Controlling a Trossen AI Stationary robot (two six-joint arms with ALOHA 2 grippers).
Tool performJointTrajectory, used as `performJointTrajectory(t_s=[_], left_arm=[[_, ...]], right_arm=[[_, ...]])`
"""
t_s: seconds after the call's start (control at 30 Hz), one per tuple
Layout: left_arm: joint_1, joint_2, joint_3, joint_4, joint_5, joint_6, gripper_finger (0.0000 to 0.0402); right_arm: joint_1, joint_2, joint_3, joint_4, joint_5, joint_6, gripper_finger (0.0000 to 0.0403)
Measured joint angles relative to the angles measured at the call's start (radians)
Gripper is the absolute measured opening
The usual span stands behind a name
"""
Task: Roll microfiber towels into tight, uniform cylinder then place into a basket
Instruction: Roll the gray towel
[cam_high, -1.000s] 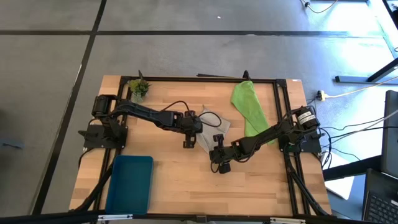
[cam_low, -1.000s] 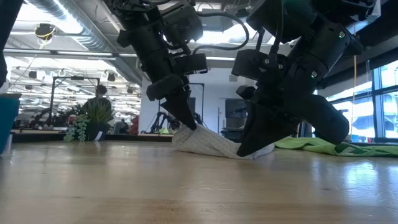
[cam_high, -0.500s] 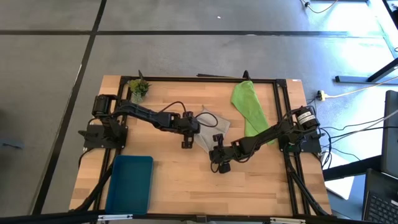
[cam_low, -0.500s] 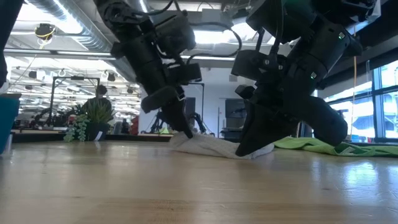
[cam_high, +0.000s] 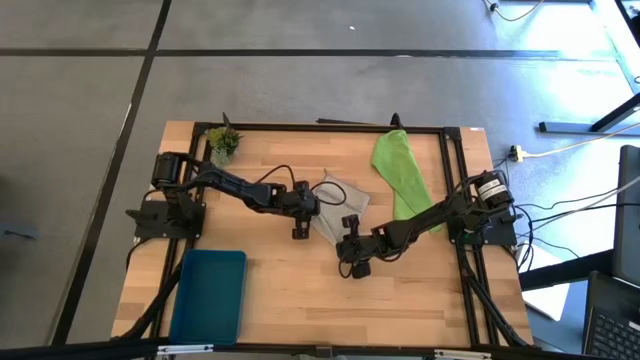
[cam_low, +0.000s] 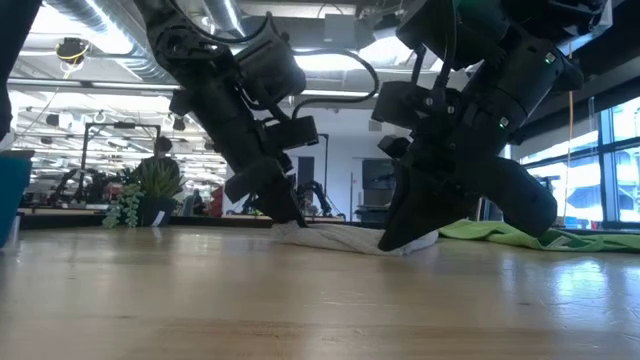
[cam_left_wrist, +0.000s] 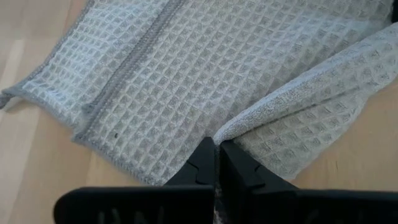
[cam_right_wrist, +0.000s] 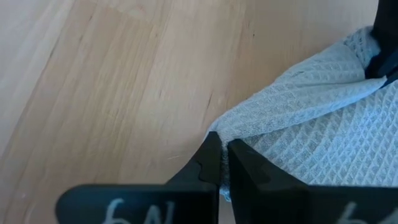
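Both arms meet over the grey towel (cam_high: 338, 205) at centre of the high view, on the wooden table (cam_high: 300, 280). Left gripper (cam_high: 300, 228) sits at the towel's left edge; in its wrist view the fingers (cam_left_wrist: 202, 163) are pressed together with a folded towel edge pinched between them. Right gripper (cam_high: 352, 262) is at the towel's lower right corner; its wrist view shows fingers (cam_right_wrist: 208, 155) closed on the towel's corner. Much of the towel is covered by both arms from above, so its full outline is hard to read. In the low view the towel (cam_low: 340, 238) is a low crumpled strip at centre, ends showing out past the grippers. Green towel (cam_high: 400, 172) lies spread at upper right of the high view, lower end running under the right arm. Blue basket (cam_high: 210, 295) sits at lower left, well apart from both towels; only a sliver (cam_low: 8, 195) shows at the low view's left edge. Small plant (cam_high: 224, 142) at upper left.
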Motion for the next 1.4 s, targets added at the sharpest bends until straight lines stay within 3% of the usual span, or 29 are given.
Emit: performJointTrajectory(t_s=[0.27,0.57,1.4], left_arm=[[0.0,0.009,0.0,-0.015,0.009,-0.001,0.0],[-0.029,0.009,0.0,-0.047,-0.005,-0.028,0.0],[-0.138,0.008,0.0,-0.089,-0.076,-0.052,0.0]], right_arm=[[0.014,-0.004,0.072,-0.108,0.042,-0.008,0.0015],[0.014,-0.064,0.092,-0.194,0.084,0.133,0.0015],[-0.14,-0.113,0.069,-0.329,-0.034,0.595,0.0015]])
